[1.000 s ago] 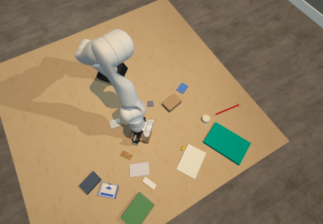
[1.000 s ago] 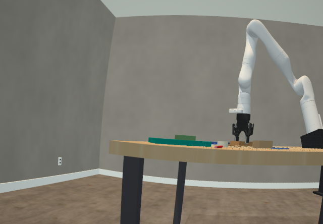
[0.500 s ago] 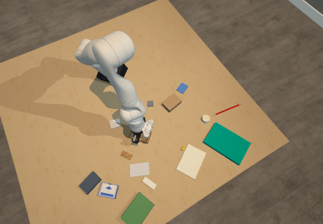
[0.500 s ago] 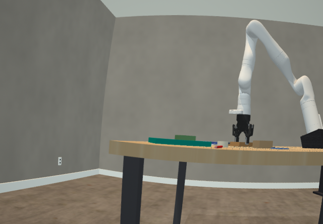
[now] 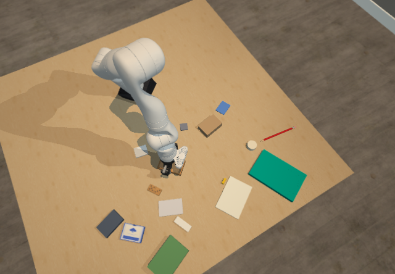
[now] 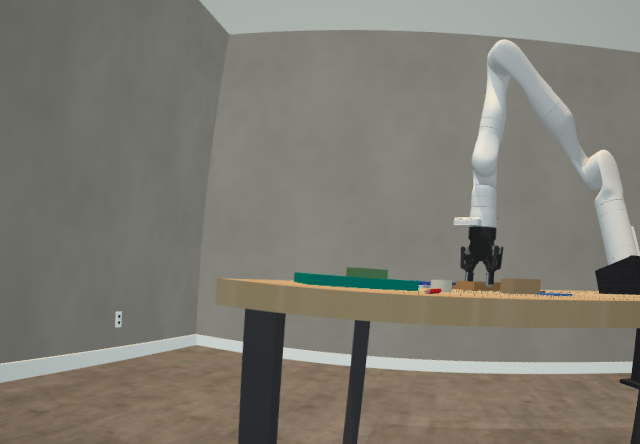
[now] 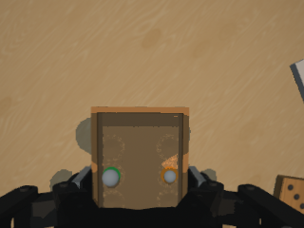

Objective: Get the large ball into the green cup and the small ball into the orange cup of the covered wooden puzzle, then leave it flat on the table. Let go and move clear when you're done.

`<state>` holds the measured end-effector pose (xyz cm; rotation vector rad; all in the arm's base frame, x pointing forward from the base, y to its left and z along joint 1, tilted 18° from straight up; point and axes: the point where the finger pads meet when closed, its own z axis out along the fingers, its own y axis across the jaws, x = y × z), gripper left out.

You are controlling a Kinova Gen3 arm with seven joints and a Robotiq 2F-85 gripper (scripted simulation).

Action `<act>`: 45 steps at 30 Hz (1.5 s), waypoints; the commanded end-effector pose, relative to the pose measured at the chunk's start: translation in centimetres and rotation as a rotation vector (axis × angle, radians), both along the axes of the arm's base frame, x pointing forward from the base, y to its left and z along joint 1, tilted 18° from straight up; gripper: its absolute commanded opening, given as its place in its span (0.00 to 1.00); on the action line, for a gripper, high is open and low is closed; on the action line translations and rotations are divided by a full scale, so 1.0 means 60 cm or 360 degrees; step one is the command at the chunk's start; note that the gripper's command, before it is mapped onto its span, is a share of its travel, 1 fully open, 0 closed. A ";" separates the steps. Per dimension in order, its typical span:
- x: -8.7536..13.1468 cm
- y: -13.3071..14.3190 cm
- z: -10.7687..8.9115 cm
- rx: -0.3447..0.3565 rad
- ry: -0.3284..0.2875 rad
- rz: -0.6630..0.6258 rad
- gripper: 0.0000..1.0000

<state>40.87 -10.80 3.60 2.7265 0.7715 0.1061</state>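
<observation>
The covered wooden puzzle (image 7: 140, 147) (image 5: 178, 170) (image 6: 470, 285) is a flat brown box that rests flat on the table (image 5: 223, 57) (image 6: 361, 302) (image 7: 190, 57). In the wrist view the larger grey ball sits in the green cup and the smaller ball sits in the orange cup, both at the near end of the box. My gripper (image 7: 140, 179) (image 5: 168, 170) (image 6: 480, 275) is shut on the puzzle, one finger on each long side, pointing straight down.
A dotted cracker (image 5: 154, 189) (image 7: 291, 192) lies near the puzzle. A pale card (image 5: 140, 151) (image 7: 299, 76), a tan box (image 5: 209, 125) (image 6: 520, 285), a small grey square (image 5: 183, 126), a teal board (image 5: 277, 174) (image 6: 356, 280), a cream sheet (image 5: 233, 197), a red pencil (image 5: 277, 134) and a white disc (image 5: 251, 144) lie around.
</observation>
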 end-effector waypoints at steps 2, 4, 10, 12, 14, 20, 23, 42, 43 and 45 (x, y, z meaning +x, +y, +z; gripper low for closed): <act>0.001 0.000 0.001 0.0000 -0.0002 0.0001 0.72; 0.001 0.000 0.001 0.0000 -0.0002 0.0001 0.72; 0.001 0.000 0.001 0.0000 -0.0002 0.0001 0.72; 0.001 0.000 0.001 0.0000 -0.0002 0.0001 0.92; 0.001 0.000 0.001 0.0000 -0.0002 0.0001 0.92; 0.001 0.000 0.001 0.0000 -0.0002 0.0001 0.92; 0.001 0.000 0.001 0.0000 -0.0002 0.0001 0.92; 0.001 0.000 0.001 0.0000 -0.0002 0.0001 0.92; 0.001 0.000 0.001 0.0000 -0.0002 0.0001 0.92; 0.001 0.000 0.001 0.0000 -0.0002 0.0001 0.92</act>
